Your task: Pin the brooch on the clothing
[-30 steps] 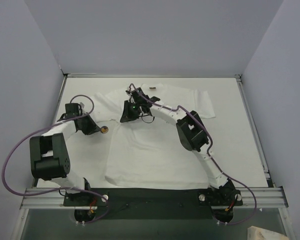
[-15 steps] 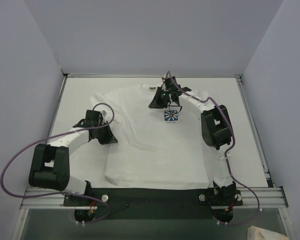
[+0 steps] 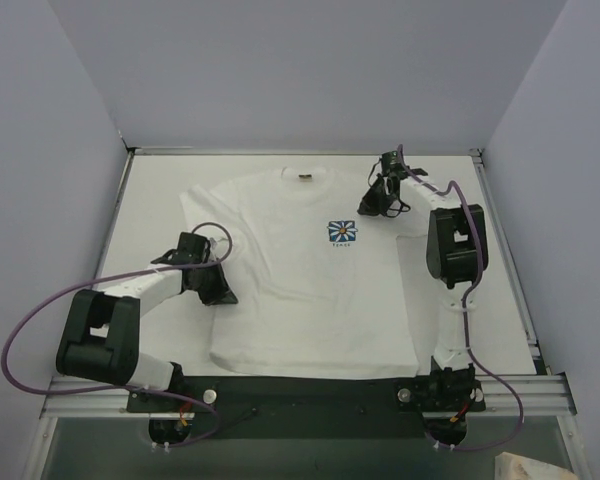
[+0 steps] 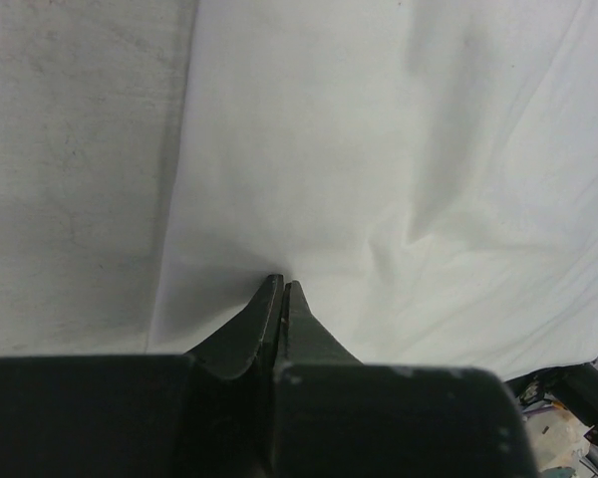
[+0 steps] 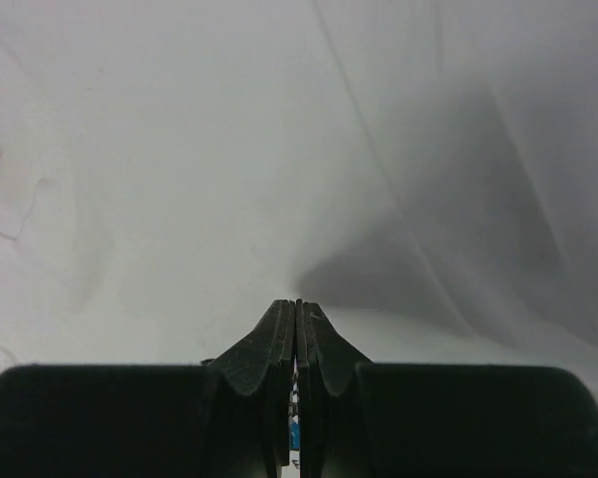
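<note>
The white T-shirt [image 3: 310, 290] lies flat on the table [image 3: 160, 200], and it fills the middle of the overhead view. Its collar points to the top of the frame. The dark neck label [image 3: 303, 177] is at the upper centre, and the small blue-and-white flower print [image 3: 342, 232] is a little to the right of the centre.

The left hand [image 3: 226, 297] is low at the left border of the shirt, in the left-centre part of the frame, just below the left sleeve. In its own wrist view the two fingers [image 4: 264, 314] are pressed together and nothing shows between them. The tips rest on the white cloth [image 4: 379, 149], close to the place where the cloth ends and the bare table [image 4: 70, 149] begins. A soft fold of cloth is to the right of the tips.

The right hand [image 3: 365, 208] is in the upper right of the frame, over the shoulder part of the shirt, to the upper right of the flower print and apart from it. Its fingers [image 5: 269, 339] are nearly closed, with a small gap between them. In front of them I see only wrinkled white cloth [image 5: 179, 149] with a grey shadow.

The brooch I cannot find in any of the views. I cannot tell if one of the hands hides it.
</note>
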You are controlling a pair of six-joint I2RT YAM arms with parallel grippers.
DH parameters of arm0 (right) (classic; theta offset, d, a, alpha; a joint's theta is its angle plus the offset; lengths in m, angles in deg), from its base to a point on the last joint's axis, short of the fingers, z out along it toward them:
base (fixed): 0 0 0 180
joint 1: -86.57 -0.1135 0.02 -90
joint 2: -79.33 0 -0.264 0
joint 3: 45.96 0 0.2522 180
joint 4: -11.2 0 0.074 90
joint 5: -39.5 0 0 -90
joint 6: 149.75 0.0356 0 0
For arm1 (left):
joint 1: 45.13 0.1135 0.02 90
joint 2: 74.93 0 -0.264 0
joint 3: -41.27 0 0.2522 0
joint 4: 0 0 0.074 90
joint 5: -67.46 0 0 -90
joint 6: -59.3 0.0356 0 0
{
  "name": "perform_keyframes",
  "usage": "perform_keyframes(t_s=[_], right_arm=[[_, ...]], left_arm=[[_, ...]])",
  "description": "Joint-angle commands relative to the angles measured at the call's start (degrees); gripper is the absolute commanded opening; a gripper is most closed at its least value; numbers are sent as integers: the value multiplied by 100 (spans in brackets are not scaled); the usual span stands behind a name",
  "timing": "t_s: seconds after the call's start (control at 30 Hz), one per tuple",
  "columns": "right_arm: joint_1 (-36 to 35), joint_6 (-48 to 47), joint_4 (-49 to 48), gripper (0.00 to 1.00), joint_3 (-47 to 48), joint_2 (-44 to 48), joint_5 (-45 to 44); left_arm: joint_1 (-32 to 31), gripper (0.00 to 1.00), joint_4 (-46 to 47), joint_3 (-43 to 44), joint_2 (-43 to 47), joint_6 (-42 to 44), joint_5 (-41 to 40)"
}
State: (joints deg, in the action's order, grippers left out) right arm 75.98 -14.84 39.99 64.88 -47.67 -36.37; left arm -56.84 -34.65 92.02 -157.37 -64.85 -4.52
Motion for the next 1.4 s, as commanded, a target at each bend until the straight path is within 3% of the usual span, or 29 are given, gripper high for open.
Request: perform_keyframes(t_s=[0.0, 0.53, 0.93, 1.37], right_arm=[[267, 396, 729, 0, 241, -211, -280], [980, 485, 897, 0, 223, -281, -87], [716, -104, 686, 0, 1058, -326, 819], [312, -614, 712, 0, 1173, 246, 740]], left_arm=[[-25, 0, -311, -78, 210, -109, -158], [-42, 0, -997, -403, 1239, -329, -668], [-148, 0, -1075, -570, 1107, -618, -624], [-157, 0, -1910, -649, 1634, -1366, -625]])
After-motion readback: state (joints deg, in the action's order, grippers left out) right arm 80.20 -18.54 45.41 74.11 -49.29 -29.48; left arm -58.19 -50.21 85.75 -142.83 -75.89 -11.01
